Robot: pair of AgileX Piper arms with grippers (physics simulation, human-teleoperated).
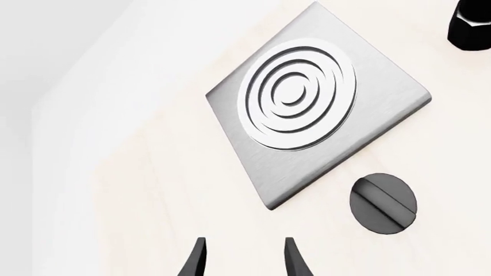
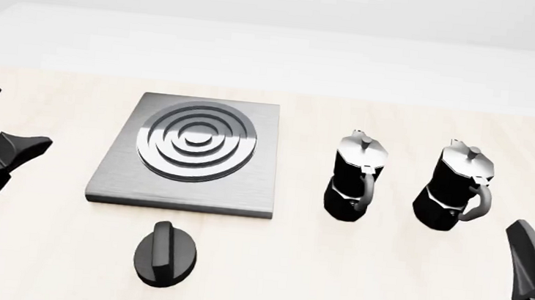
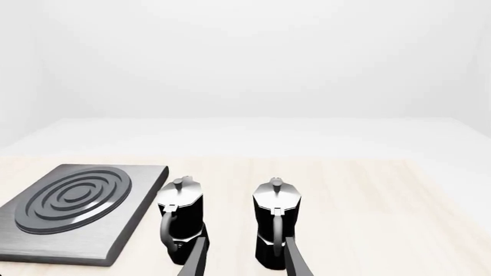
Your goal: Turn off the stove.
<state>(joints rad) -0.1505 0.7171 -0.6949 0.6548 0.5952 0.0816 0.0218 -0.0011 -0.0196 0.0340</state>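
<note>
Flat square brushed-steel stove [image 2: 112,176] with small round black ridged knob [image 2: 166,255] just beside it; left gripper [image 1: 241,256] parted, empty; right gripper [image 3: 241,259] apparently likewise, tips only visible.

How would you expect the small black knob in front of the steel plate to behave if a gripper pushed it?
The knob looks low and round, so it probably won't tip. Its raised ridge should give fingers purchase; likely it turns rather than slides. It looks rigid.
</note>
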